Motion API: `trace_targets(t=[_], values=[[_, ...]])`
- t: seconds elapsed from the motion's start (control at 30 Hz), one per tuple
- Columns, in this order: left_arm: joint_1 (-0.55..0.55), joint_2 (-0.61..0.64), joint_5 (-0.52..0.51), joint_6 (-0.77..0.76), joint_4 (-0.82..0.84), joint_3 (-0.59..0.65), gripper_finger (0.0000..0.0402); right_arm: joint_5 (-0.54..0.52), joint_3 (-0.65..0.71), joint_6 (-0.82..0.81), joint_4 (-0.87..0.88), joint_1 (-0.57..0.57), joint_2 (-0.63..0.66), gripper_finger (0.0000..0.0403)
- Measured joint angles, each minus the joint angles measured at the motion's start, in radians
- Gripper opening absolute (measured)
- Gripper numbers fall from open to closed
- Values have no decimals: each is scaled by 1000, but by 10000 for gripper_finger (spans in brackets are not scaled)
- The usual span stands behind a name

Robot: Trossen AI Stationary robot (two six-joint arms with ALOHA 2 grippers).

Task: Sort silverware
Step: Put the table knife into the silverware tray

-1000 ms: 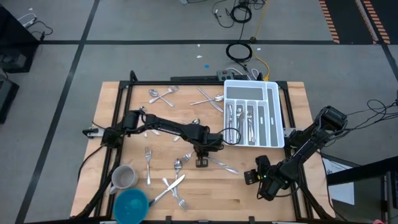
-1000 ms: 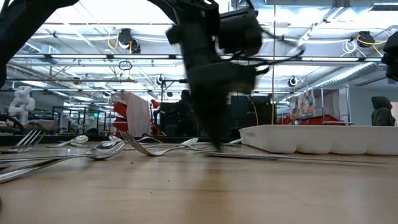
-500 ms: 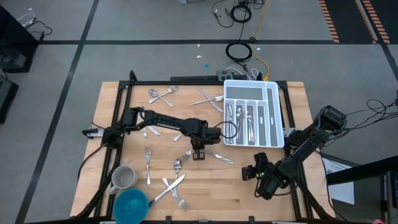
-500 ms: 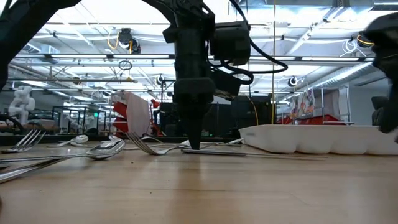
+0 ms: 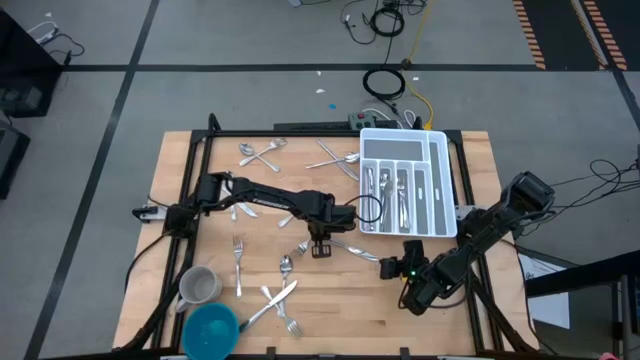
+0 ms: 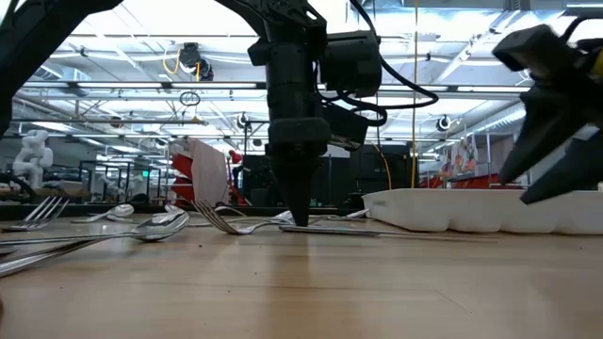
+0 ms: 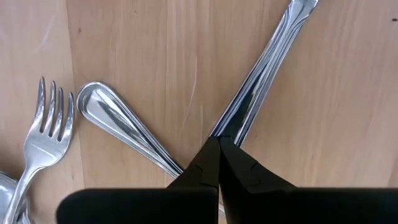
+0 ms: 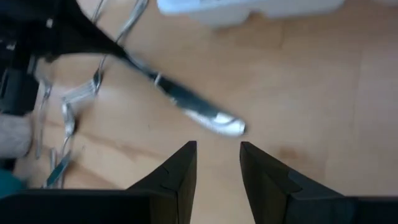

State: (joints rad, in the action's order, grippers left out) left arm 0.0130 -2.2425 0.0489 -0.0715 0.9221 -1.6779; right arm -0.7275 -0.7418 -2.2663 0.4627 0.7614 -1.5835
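Silverware lies scattered on the wooden table [image 5: 180,180]. My left gripper [image 5: 320,250] stands shut mid-table, pointing straight down and pinching one end of a knife [image 5: 362,253] that lies flat. A handle [image 7: 118,121] and a fork [image 7: 43,137] lie beside it. My right gripper [image 5: 395,268] hovers open just right of the knife's free end [image 8: 224,126], slanting down with nothing between its fingers [image 8: 180,171]. In the low view it hangs clear of the table [image 6: 546,122]. My left gripper meets the knife's end [image 7: 233,127] with its shut fingertips [image 6: 297,218], coming from above and pointing down. The tips pinch that end between them. The knife lies flat on the table [image 6: 377,233], running away toward the right gripper.
The white organiser tray [image 5: 440,150] with several pieces in it stands at the far right. A fork [image 5: 238,262], a spoon [image 5: 286,266] and crossed pieces [image 5: 275,300] lie near the front. More lie at the far edge [image 5: 260,152]. A grey mug [image 5: 199,285] and a blue bowl [image 5: 210,328] sit front left.
My left gripper went a little toward the far left, staying shut, and the knife slid along the table with it; since then it has kept still. My right gripper has moved left toward the knife's free end, turning as it went.
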Motion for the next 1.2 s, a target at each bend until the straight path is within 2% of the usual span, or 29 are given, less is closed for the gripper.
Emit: trace_targets(t=[0.37,0.47,0.73,0.87,1.2], values=[[0,0,0,-1,-40,-10,0,0,0,71,-179,2,-53,118],[0,-2,0,1,-10,-37,0,25,0,96,-181,1,-56,117],[0,24,-59,8,51,-84,0,-56,0,134,-198,6,-56,116],[-1,48,-92,12,86,-89,0,-64,0,135,-197,6,-56,116],[0,50,-77,52,32,-59,0,-62,0,129,-197,6,-56,116]])
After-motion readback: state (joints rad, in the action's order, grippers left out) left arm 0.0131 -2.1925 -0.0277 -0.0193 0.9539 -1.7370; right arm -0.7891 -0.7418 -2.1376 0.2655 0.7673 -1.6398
